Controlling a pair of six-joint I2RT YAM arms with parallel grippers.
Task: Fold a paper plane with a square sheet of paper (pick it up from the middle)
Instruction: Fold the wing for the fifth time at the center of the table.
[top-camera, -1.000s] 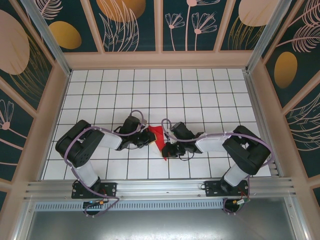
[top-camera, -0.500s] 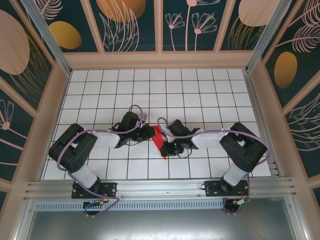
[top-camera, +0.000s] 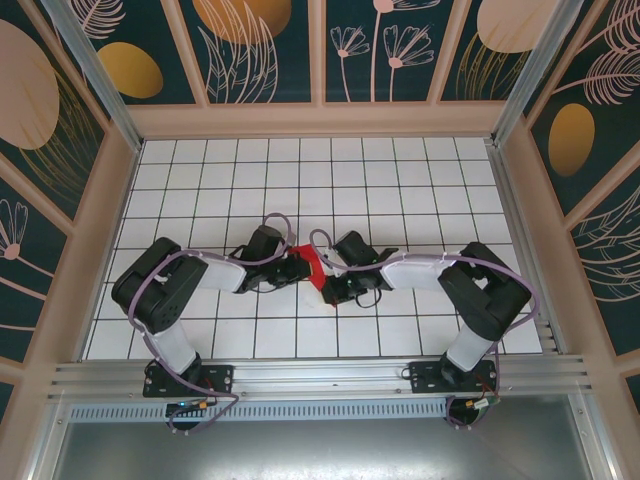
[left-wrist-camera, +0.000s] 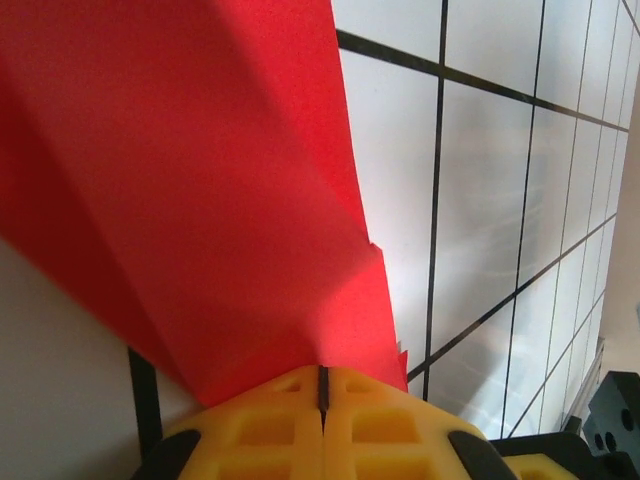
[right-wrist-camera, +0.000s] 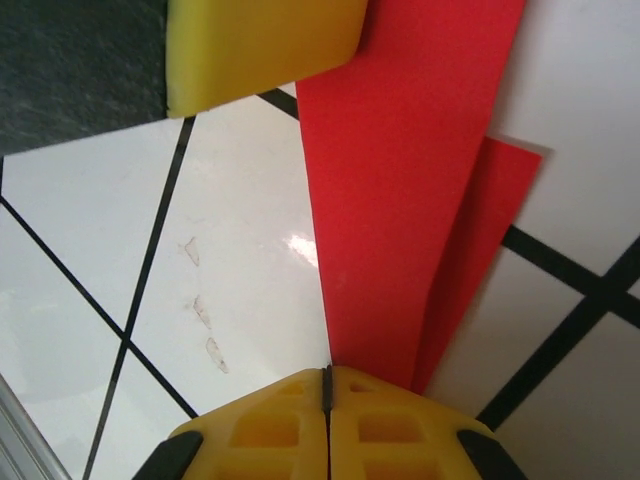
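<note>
The red sheet of paper (top-camera: 309, 263), folded into narrow layers, sits between my two grippers near the table's middle. My left gripper (top-camera: 297, 268) meets it from the left. In the left wrist view the yellow jaws (left-wrist-camera: 322, 375) are shut, and the paper (left-wrist-camera: 200, 180) fans out from their tip with creases running into it. My right gripper (top-camera: 328, 287) meets the paper from the right. Its jaws (right-wrist-camera: 326, 375) are shut on the paper's (right-wrist-camera: 400, 180) lower end, where a second layer shows beneath. A left fingertip (right-wrist-camera: 260, 50) lies on the paper's far end.
The white grid table (top-camera: 400, 180) stretches beyond the arms to dark teal, plant-printed wall panels (top-camera: 320, 120) on three sides. A metal rail (top-camera: 320, 375) runs along the near edge by the arm bases. Purple cables loop over both wrists.
My left gripper has hardly moved, and my right gripper has shifted slightly away from the bases. The red paper, long and pointing toward the near edge a second ago, now looks shorter and gathered between them.
</note>
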